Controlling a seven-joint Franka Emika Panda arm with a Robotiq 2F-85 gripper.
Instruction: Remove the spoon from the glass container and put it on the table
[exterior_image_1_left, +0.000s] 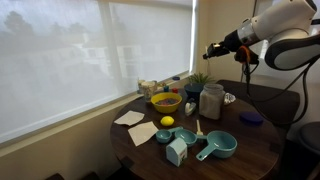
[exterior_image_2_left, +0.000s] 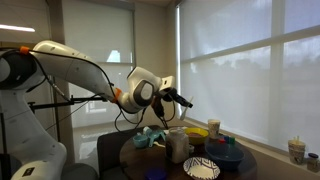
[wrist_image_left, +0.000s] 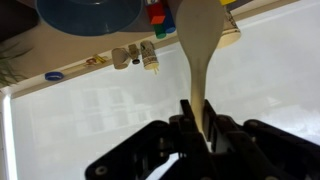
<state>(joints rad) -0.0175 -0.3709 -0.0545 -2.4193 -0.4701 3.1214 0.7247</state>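
Note:
My gripper (wrist_image_left: 197, 122) is shut on the handle of the pale beige spoon (wrist_image_left: 202, 45), which sticks out from between the jaws in the wrist view. In both exterior views the gripper (exterior_image_1_left: 212, 48) (exterior_image_2_left: 185, 100) hangs high in the air, well above the round dark wooden table (exterior_image_1_left: 250, 152). The clear glass jar (exterior_image_1_left: 211, 101) with whitish contents stands on the table below and to the side of the gripper. It also shows in an exterior view (exterior_image_2_left: 179, 145). The spoon can be made out in the second exterior view.
A yellow bowl (exterior_image_1_left: 166, 101), a lemon (exterior_image_1_left: 167, 122), paper napkins (exterior_image_1_left: 141, 133), a teal box (exterior_image_1_left: 177, 151), teal measuring cups (exterior_image_1_left: 217, 147) and a purple lid (exterior_image_1_left: 250, 117) lie on the table. A striped bowl (exterior_image_2_left: 201, 168) sits near its edge. Window blinds stand behind.

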